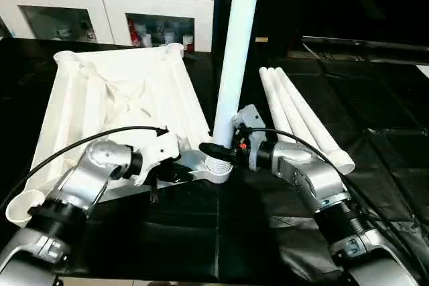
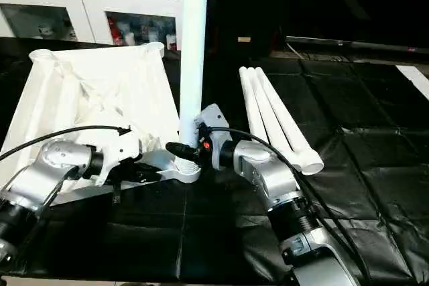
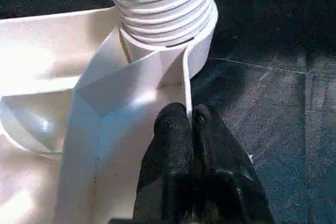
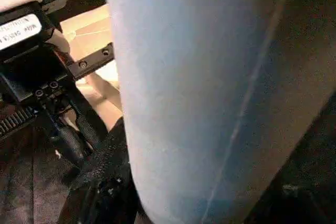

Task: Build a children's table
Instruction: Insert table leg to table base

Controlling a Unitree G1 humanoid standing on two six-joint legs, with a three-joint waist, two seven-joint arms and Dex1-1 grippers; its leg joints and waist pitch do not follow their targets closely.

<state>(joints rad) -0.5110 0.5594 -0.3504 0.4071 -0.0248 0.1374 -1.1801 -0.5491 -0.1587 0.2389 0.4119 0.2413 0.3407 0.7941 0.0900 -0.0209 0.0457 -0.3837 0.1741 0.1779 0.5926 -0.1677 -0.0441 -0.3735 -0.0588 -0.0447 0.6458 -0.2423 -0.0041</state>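
The children's table top (image 1: 120,98) lies upside down on the black mat, ribbed underside up. One white leg (image 1: 234,51) stands upright in the near right corner socket (image 1: 218,171), its threaded end (image 3: 163,3) partly showing above the socket. My right gripper (image 1: 224,147) is shut around this leg just above the socket, with the leg (image 4: 210,93) pressed between its fingers. My left gripper (image 3: 189,119) is shut on the thin rim wall of the table top right beside that socket. The other three legs (image 1: 301,115) lie side by side on the mat to the right.
A white cabinet (image 1: 107,11) with glass doors stands behind the table top. Black mat (image 1: 221,232) covers the floor around the parts. A black cable (image 1: 80,142) arcs over my left forearm, and another runs along my right forearm.
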